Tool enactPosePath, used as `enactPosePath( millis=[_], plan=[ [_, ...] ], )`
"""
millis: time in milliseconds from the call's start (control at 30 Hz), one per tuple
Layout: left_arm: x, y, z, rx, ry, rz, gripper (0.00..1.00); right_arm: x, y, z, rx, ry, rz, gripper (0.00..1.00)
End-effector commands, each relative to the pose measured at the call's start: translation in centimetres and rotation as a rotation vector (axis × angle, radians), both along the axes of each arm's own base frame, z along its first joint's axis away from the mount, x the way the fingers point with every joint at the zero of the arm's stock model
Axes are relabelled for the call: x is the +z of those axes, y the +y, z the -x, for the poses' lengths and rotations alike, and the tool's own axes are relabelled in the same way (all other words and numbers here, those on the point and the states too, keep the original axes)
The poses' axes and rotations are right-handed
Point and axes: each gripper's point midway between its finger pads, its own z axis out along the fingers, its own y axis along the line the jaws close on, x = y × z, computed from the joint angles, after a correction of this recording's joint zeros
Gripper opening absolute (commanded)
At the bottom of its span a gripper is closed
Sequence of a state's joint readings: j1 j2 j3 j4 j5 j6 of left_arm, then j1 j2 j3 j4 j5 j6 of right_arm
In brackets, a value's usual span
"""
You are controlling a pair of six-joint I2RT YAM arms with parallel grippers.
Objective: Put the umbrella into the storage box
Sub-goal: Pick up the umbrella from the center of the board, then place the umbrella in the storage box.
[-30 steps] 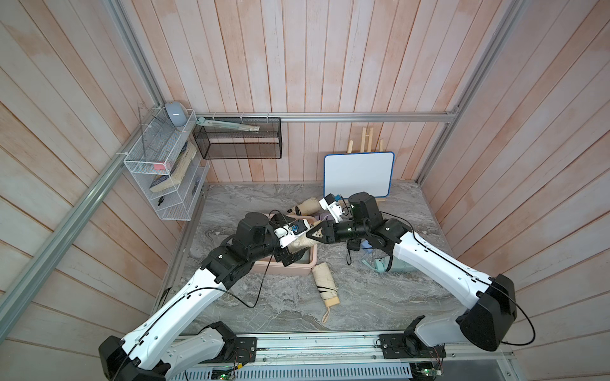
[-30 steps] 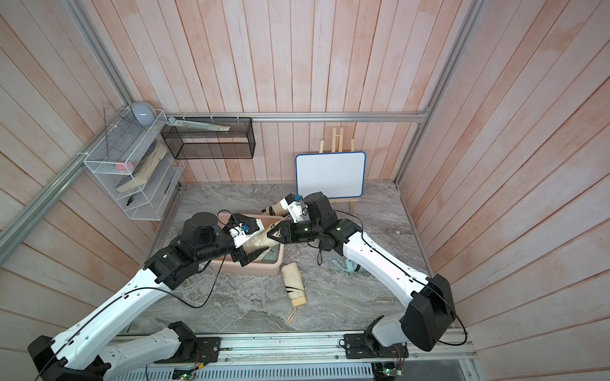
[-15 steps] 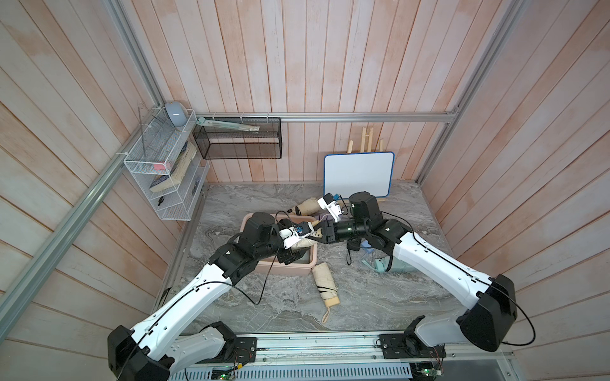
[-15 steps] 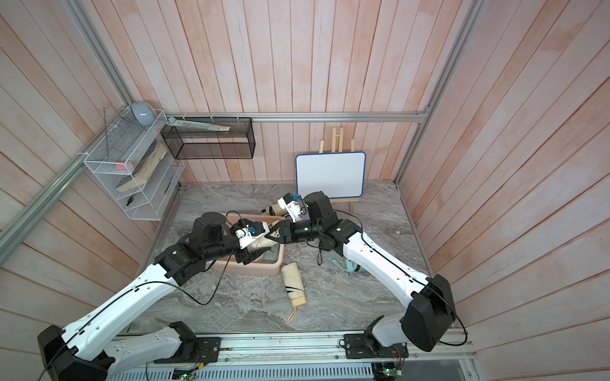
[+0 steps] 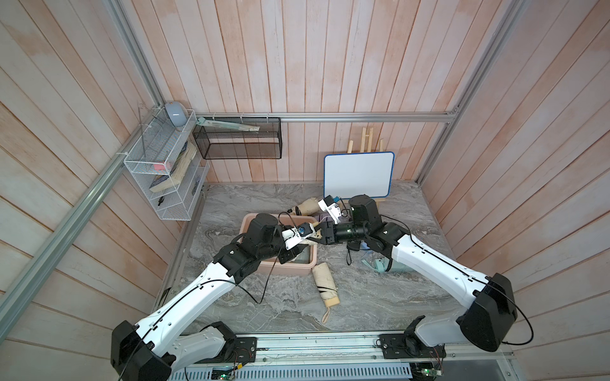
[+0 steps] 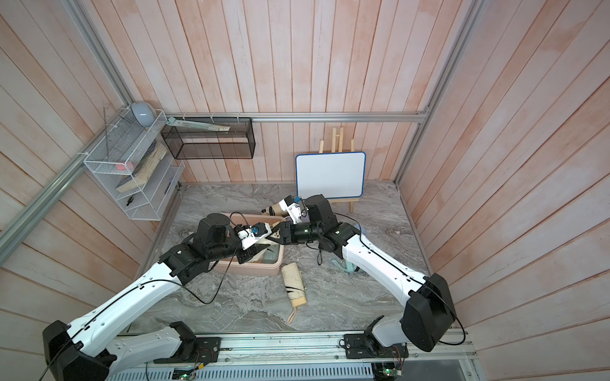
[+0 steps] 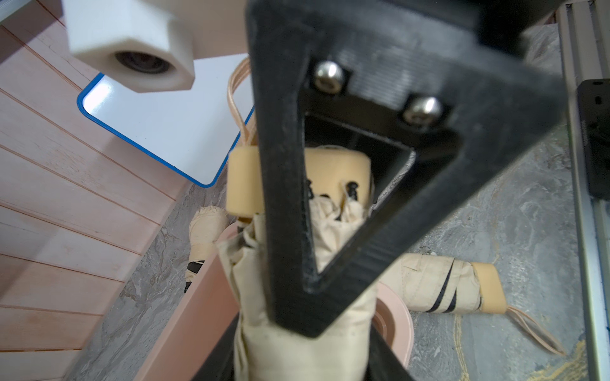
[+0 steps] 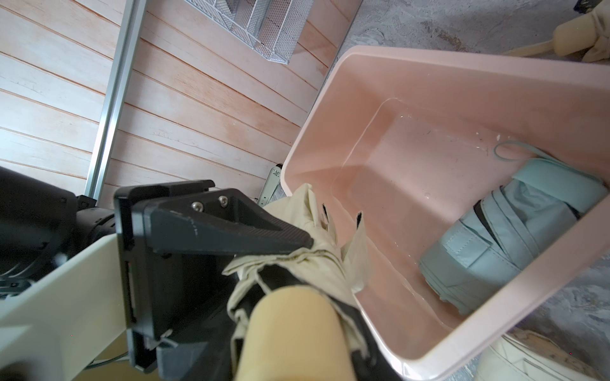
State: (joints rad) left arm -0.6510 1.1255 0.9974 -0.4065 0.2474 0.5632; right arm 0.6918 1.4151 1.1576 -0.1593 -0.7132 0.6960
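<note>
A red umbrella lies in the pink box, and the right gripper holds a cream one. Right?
No: the umbrella in the box is pale blue, not red, as the right wrist view shows. The right gripper does hold a cream one.

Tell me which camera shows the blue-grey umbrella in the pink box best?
The right wrist view: the blue-grey umbrella lies in plain sight on the floor of the pink box. In both top views only a sliver shows past the arms. The left wrist view misses it.
</note>
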Motion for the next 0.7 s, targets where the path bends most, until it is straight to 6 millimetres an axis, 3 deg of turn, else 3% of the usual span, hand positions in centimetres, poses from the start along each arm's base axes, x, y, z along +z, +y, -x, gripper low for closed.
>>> enactPosePath(
  millis=[0, 100, 200, 267, 333, 467, 667],
  plan=[
    [0.4, 0.7, -0.7, 0.072, -0.019, 0.028, 0.36, 3.1, -0.3, -0.3, -0.038, -0.065, -0.089, 0.54],
    [0.2, 0.8, -0.9, 0.087, -0.006, 0.032, 0.35, 3.3, -1.1, -1.5, -0.119, -0.070, -0.106, 0.73],
    [-0.3, 1.0, -1.0, 0.115, 0.014, 0.025, 0.35, 3.7, -3.5, -3.6, -0.278, -0.081, -0.136, 0.82],
    [-0.7, 1.5, -1.4, 0.151, 0.016, 0.018, 0.31, 3.2, -6.3, -5.2, -0.420, -0.046, -0.164, 0.84],
    [-0.8, 2.3, -2.1, 0.215, 0.007, 0.005, 0.30, 1.6, -9.9, -6.6, -0.580, 0.033, -0.192, 0.85],
    [-0.2, 4.0, -3.6, 0.358, -0.002, 0.009, 0.30, -1.2, -15.2, -7.4, -0.812, 0.087, -0.220, 0.85],
    [-0.1, 6.4, -6.3, 0.632, 0.190, 0.126, 0.30, -1.6, -17.8, -7.9, -0.921, 0.035, -0.144, 0.84]
  ],
)
